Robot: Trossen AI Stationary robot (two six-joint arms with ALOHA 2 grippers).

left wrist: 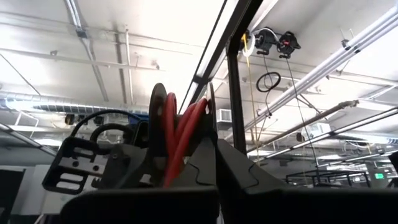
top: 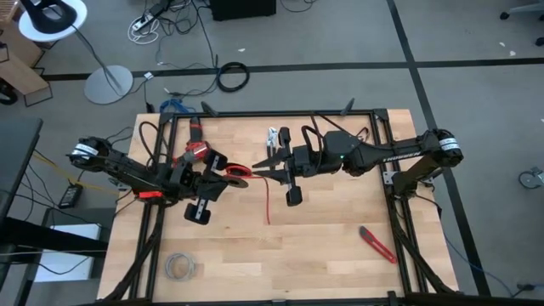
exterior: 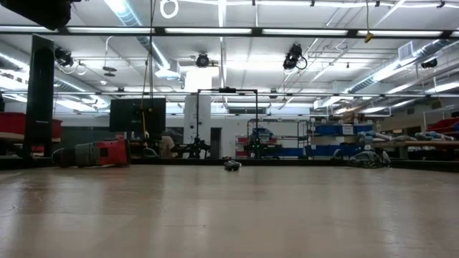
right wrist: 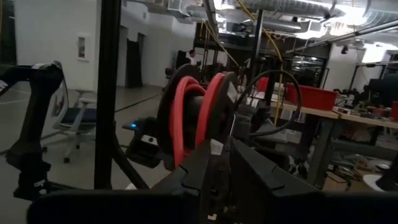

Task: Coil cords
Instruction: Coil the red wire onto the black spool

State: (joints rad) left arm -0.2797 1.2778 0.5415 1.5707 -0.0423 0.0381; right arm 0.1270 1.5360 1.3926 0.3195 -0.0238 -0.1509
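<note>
The red cord shows as a small coil (top: 237, 172) held above the middle of the table, with a loose tail (top: 266, 204) running from it toward the table's near edge. My left gripper (top: 229, 176) comes in from the table's left and is shut on the coil, whose red loops (left wrist: 178, 134) are wound on a dark spool. My right gripper (top: 257, 171) reaches in from the right, its fingertips nearly drawn together right at the coil. The same loops (right wrist: 186, 109) stand just ahead of it in the right wrist view. A dark part of my left gripper shows at the top left corner of the low view. My left gripper holds the dark spool of the red coil (left wrist: 173, 155) with its two shut fingers, which slant upward from the table's left. The coil stands on edge, lifted clear of the table. My right gripper's fingertips are still a little apart at the cord where the tail leaves the coil (top: 261, 176), coming level from the right. Its own fingers hide any contact. The tail is slack below it.
A red-handled tool (top: 376, 244) lies near the right front corner and a pale grey wire bundle (top: 179, 267) near the left front corner. A red and black tool (top: 197, 150) and a small white part (top: 272, 136) lie toward the far edge. A black frame (top: 280, 113) rims the table.
</note>
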